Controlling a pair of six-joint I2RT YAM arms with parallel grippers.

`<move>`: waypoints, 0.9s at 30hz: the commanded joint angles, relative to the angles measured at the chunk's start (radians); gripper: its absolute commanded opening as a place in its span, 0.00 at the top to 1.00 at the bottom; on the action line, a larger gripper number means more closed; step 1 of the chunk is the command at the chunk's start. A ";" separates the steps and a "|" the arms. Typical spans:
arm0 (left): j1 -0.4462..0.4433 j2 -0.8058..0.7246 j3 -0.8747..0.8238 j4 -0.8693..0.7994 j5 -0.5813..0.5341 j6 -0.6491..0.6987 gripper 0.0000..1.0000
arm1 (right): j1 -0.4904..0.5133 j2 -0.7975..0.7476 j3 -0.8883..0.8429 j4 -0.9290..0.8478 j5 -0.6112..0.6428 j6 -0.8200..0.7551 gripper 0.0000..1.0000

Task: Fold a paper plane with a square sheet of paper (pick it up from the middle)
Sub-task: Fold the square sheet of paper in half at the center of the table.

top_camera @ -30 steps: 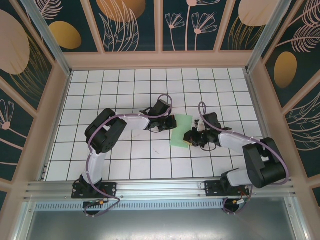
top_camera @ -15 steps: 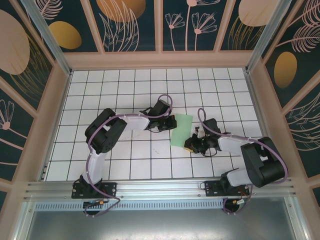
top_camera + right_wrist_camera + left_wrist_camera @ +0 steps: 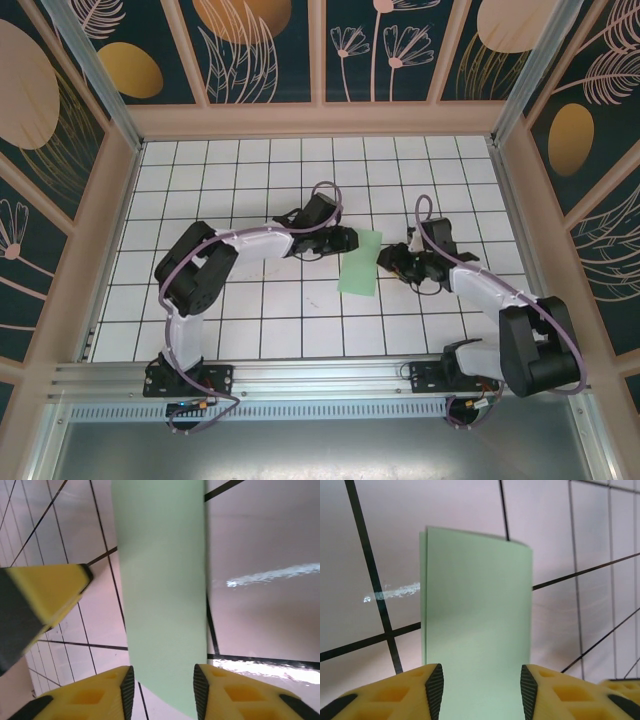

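The square sheet of paper (image 3: 360, 263), pale mint green, lies flat on the white grid table, folded into a narrow rectangle of two layers. My left gripper (image 3: 347, 240) is at its far left corner. In the left wrist view the jaws (image 3: 481, 692) are open, with the paper (image 3: 477, 605) stretching away between and beneath them. My right gripper (image 3: 387, 262) sits at the paper's right edge. Its jaws (image 3: 163, 692) are open too, straddling the strip of paper (image 3: 162, 580) without pinching it. The left gripper's yellow finger (image 3: 45, 597) shows in the right wrist view.
The table (image 3: 250, 180) is a white tiled surface with black grid lines, walled by beige frames and patterned panels (image 3: 265, 50). An aluminium rail (image 3: 320, 375) runs along the near edge by the arm bases.
Both grippers have gone from shut to open. The left gripper rose a little at the paper's top corner. The right gripper swung back up to the paper's right edge. The paper now lies flat.
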 commanded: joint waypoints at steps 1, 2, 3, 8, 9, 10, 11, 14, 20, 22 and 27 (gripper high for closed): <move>0.011 -0.036 -0.043 0.010 -0.014 -0.018 0.47 | -0.009 0.038 0.023 0.012 0.025 -0.012 0.55; 0.013 -0.032 -0.052 0.017 -0.004 -0.023 0.46 | -0.008 0.054 0.027 0.027 0.013 -0.010 0.55; 0.014 -0.028 -0.060 0.028 0.008 -0.028 0.46 | -0.008 0.069 0.027 0.048 0.001 -0.008 0.55; 0.019 0.003 -0.081 0.076 0.046 -0.051 0.44 | -0.008 0.141 0.054 0.076 -0.009 -0.015 0.55; 0.021 0.011 -0.080 0.080 0.052 -0.056 0.44 | -0.007 0.153 0.059 0.083 -0.011 -0.016 0.57; 0.022 0.017 -0.083 0.092 0.064 -0.061 0.44 | -0.008 0.165 0.063 0.088 -0.011 -0.017 0.59; 0.023 0.020 -0.089 0.111 0.075 -0.069 0.44 | -0.008 0.177 0.071 0.090 -0.013 -0.019 0.61; 0.026 0.032 -0.092 0.124 0.092 -0.078 0.44 | -0.007 0.209 0.089 0.107 -0.029 -0.023 0.66; 0.030 0.035 -0.109 0.142 0.093 -0.090 0.44 | -0.008 0.250 0.123 0.127 -0.060 -0.026 0.76; 0.031 0.036 -0.109 0.142 0.091 -0.093 0.44 | -0.008 0.260 0.131 0.140 -0.075 -0.019 0.77; 0.033 0.040 -0.109 0.150 0.094 -0.098 0.44 | -0.008 0.299 0.159 0.105 -0.044 -0.039 0.77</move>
